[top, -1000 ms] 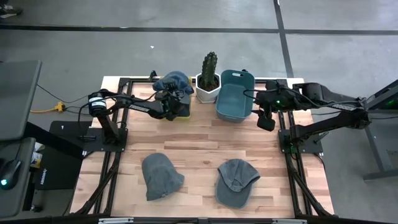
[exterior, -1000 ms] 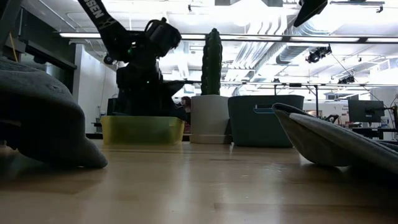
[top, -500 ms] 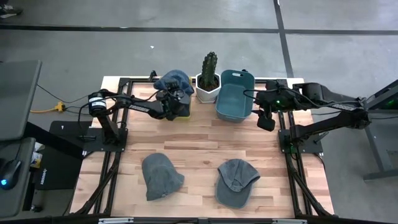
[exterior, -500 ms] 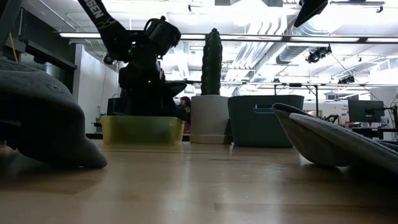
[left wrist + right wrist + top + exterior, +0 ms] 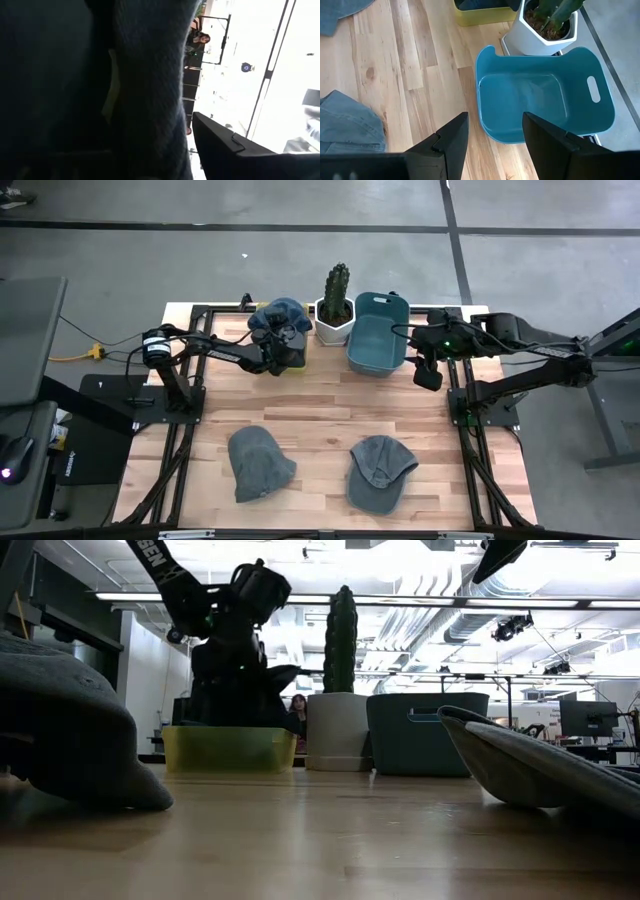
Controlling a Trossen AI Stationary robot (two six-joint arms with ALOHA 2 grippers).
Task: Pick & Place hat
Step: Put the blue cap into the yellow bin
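Seen from the high view, three hats are on the table: a dark blue hat [image 5: 281,313] in the yellow bin [image 5: 291,367] at the far edge, a grey cap [image 5: 259,463] near the front, and another grey cap [image 5: 380,471] beside it, apart from it. One potted cactus [image 5: 335,307] stands between the yellow bin and one blue bin [image 5: 378,333]. The left gripper [image 5: 283,345] is over the yellow bin, right against the blue hat; whether its fingers are shut on the cloth cannot be told here. The right gripper [image 5: 428,372] hangs near the table's right edge, just beside the blue bin. Bare wood lies open across the table's middle, between the bins and the two grey hats.

At table height in the low view, the left gripper [image 5: 238,660] is held level above the yellow bin [image 5: 229,749], with the cactus [image 5: 340,640] in its white pot and the blue bin [image 5: 427,733] in a row to one side. The two grey caps bulk large at either side, leaving a clear lane of wood between.

Through the left wrist view, dark blue cloth [image 5: 145,90] fills most of the picture, pressed close to the camera; one black finger shows at the bottom right.

Past the right wrist view's own fingers [image 5: 451,141], which stand apart with nothing between them, lies the blue bin [image 5: 592,117].
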